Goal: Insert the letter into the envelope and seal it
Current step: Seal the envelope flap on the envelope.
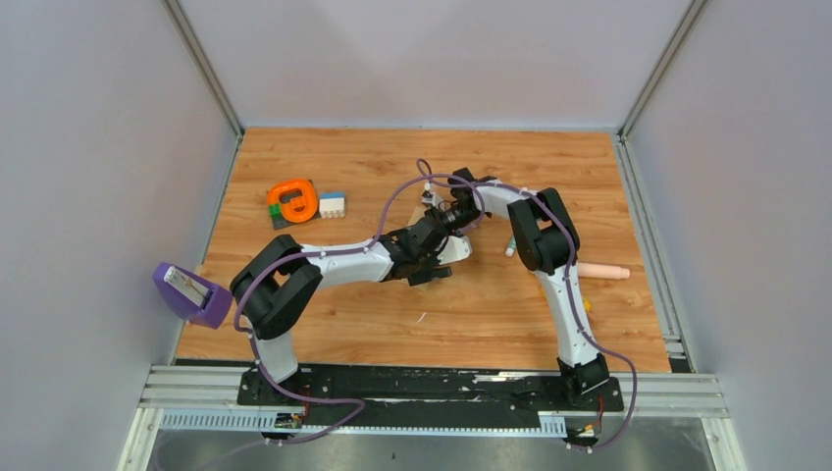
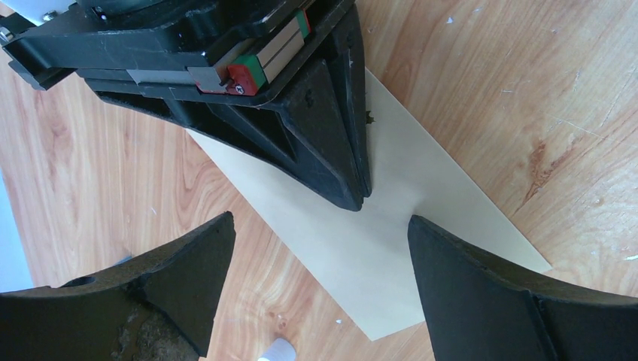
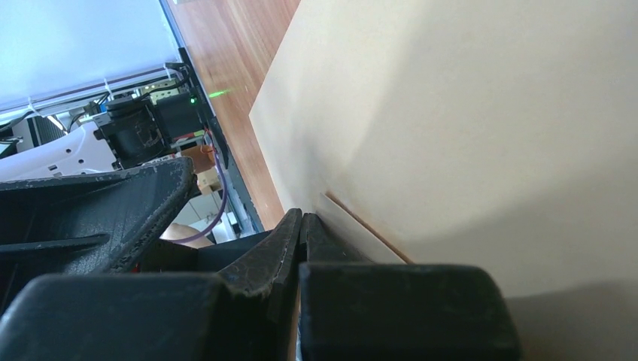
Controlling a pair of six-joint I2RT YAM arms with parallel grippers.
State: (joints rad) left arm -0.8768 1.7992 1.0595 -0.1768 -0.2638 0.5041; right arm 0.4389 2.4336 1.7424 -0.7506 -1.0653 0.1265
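A pale cream sheet, the envelope (image 2: 421, 180) by its layered edge, lies flat on the wood table under both grippers. In the top view only a small part of the envelope (image 1: 459, 250) shows between the arms. My right gripper (image 2: 360, 200) is shut, its tips pressing down on the sheet near its middle; nothing shows between its fingers. In the right wrist view the right gripper (image 3: 302, 218) meets the envelope (image 3: 466, 113), which fills the view and has a thin brown line near the tips. My left gripper (image 2: 321, 220) hangs open over the sheet's near end.
An orange round object (image 1: 293, 200) and a white-and-blue block (image 1: 332, 204) lie at the back left. A purple holder (image 1: 188, 292) hangs off the left edge. A pinkish cylinder (image 1: 603, 272) lies at the right. A small white cylinder (image 2: 274, 352) sits near the sheet's corner.
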